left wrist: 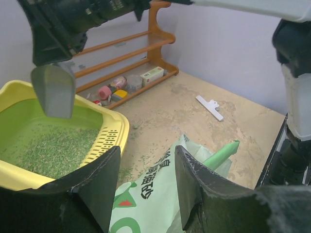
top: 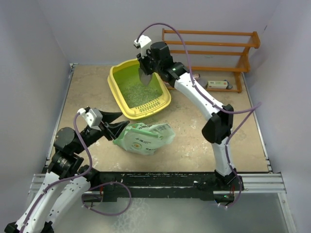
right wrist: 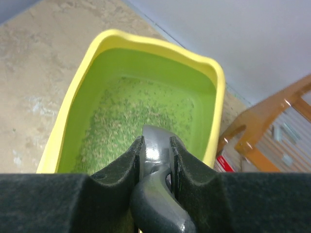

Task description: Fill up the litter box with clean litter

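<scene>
Black left gripper [top: 118, 122] sits, jaws apart, at the bag's [top: 148, 138] nine-o'clock end, while at twelve o'clock the litter box [top: 146, 111] holds just a thin layer of clean litter [top: 138, 94], right gripper [right wrist: 156, 148] clamped on the scoop [top: 145, 76] above it, so likely more filling left.

**Two white-and-black arms strung with purple cable**

The left arm [top: 53, 194] is built of smooth white shell segments joined by black cylindrical joints, and the right arm [top: 199, 94] is made the same way. A thin purple cable [top: 88, 153] is looped loosely along each arm. A small white camera block [top: 92, 116] is mounted at each wrist. The jaws are formed of black wedge-shaped fingers faced with dark, felt-like padding. Both bases are fixed on a black bar [top: 160, 179] carried by a silver slotted rail [top: 262, 182].
</scene>
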Motion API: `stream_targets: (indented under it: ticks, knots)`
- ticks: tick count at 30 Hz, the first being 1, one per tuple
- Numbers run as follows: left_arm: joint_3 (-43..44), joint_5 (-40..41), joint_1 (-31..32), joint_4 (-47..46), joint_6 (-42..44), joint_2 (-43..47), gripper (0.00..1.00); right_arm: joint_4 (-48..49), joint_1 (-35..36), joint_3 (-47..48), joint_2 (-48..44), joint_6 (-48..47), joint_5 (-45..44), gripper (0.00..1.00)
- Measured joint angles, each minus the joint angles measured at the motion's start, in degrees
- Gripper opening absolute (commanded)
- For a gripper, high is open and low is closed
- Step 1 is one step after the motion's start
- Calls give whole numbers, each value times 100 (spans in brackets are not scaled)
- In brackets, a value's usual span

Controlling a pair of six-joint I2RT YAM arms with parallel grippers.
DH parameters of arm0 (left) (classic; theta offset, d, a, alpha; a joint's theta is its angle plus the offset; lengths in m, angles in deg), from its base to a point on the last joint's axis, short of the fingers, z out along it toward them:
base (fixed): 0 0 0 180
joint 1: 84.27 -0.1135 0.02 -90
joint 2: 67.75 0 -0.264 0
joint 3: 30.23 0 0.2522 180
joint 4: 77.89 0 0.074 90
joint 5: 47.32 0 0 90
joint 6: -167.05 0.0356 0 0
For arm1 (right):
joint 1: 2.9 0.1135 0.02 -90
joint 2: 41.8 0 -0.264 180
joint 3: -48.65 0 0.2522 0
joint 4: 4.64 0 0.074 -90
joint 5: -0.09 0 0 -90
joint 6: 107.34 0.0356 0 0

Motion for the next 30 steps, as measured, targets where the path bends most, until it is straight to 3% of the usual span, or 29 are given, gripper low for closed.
stream_targets:
  ticks: [9, 18, 30]
  knots:
    - [0, -22, 0, 0, 0, -44, 53, 85, -614, -2017, -2350, 240, -570, 0]
    - [0, -31, -4, 4, -2, -144, 53, -525, -2527, -3792, -5064, 1683, -916, 0]
    - [0, -131, -4, 9, 0, -164, 53, -1403, -3637, -7333, -7217, 3390, 142, 0]
